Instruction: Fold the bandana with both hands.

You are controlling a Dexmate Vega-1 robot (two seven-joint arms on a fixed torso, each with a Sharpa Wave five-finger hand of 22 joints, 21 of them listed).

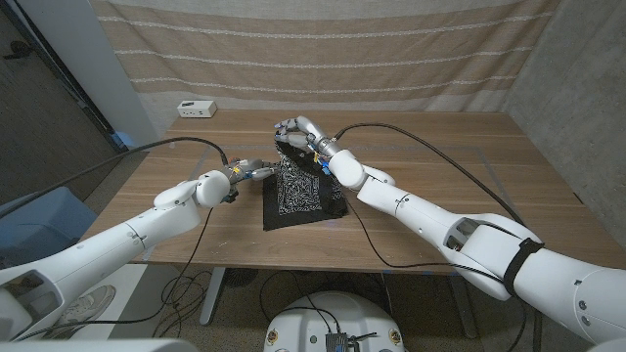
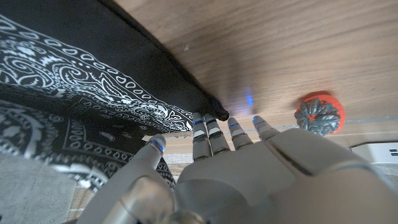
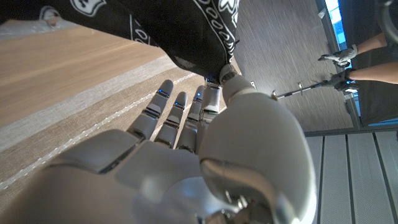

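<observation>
The black bandana (image 1: 298, 194) with white paisley print lies in the middle of the table, its far part raised. My right hand (image 1: 299, 130) holds the far corner up off the wood; in the right wrist view the cloth (image 3: 199, 25) hangs from between the thumb and fingers of this hand (image 3: 186, 155). My left hand (image 1: 248, 171) is at the bandana's left edge. In the left wrist view its fingertips (image 2: 214, 127) touch the cloth's (image 2: 74, 68) hemmed corner, with the thumb on the other side of the patterned band, so it seems to pinch it.
A small white box (image 1: 197, 109) sits at the table's far left corner. A red round thing with a dark rosette (image 2: 318, 114) shows in the left wrist view. A striped curtain (image 1: 323, 49) hangs behind the table. A person's limb (image 3: 373, 46) shows in the right wrist view.
</observation>
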